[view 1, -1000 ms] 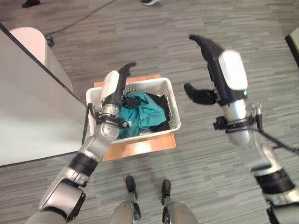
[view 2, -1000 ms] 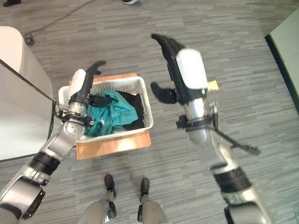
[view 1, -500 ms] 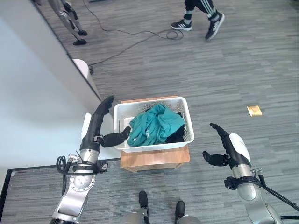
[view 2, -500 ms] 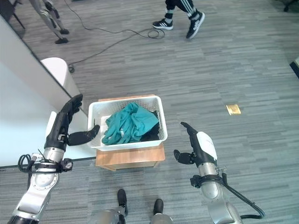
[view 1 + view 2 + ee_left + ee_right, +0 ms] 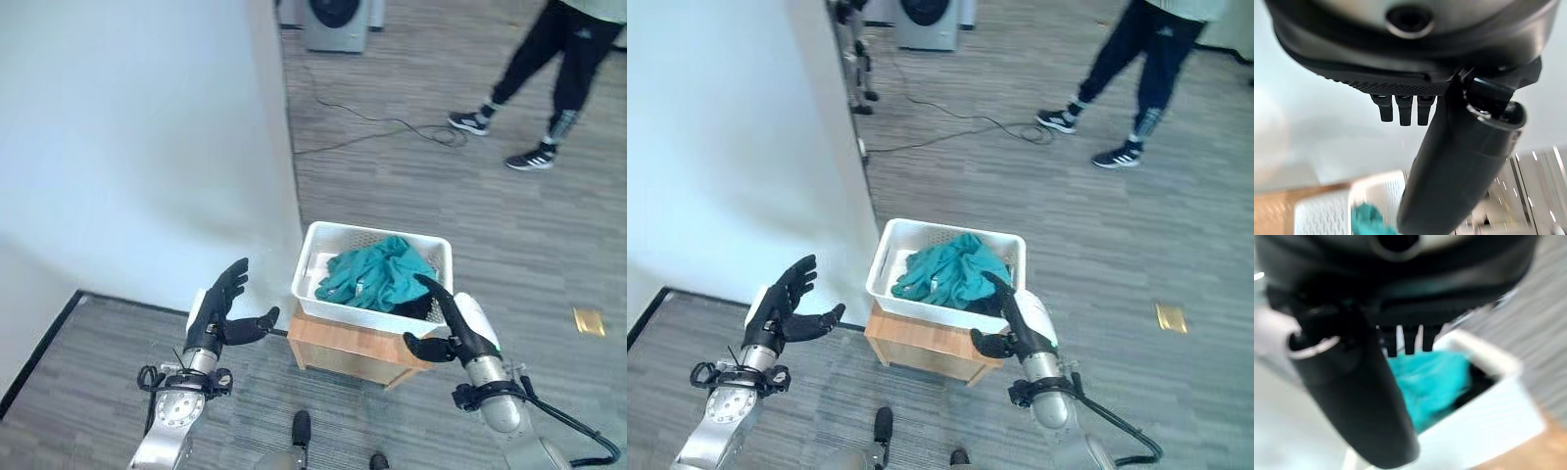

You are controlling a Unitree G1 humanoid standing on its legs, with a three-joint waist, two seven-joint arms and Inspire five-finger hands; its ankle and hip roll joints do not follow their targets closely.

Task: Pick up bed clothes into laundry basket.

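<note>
Presently noted: white perforated plastic laundry basket seated on a low light-brown wooden stand, on grey wood-grain plank flooring, just right of a tall white wall panel. Crumpled teal bed clothes heaped inside the basket, rising slightly above its rim; a dark garment lodged beneath them at the near right corner. Left hand raised in open air to the left of the basket, near but apart from it, fingers spread and straight, thumb extended toward the stand, nothing held; confirmed in the left wrist view, with fingers straight and the basket seen beyond them. Right hand positioned at the near right corner of the basket, fingers straight and pointing up over the rim, thumb held out to the side, nothing grasped; contact with the rim cannot be determined. Right wrist view consistent: straight fingers above the teal cloth and white basket wall. Person in dark trousers and dark trainers on the floor at far right, well apart from the basket. Black cable trailing across the far floor. Grey round-fronted appliance at the far edge, beside the wall. Small tan square item lying on the floor to the right.
</note>
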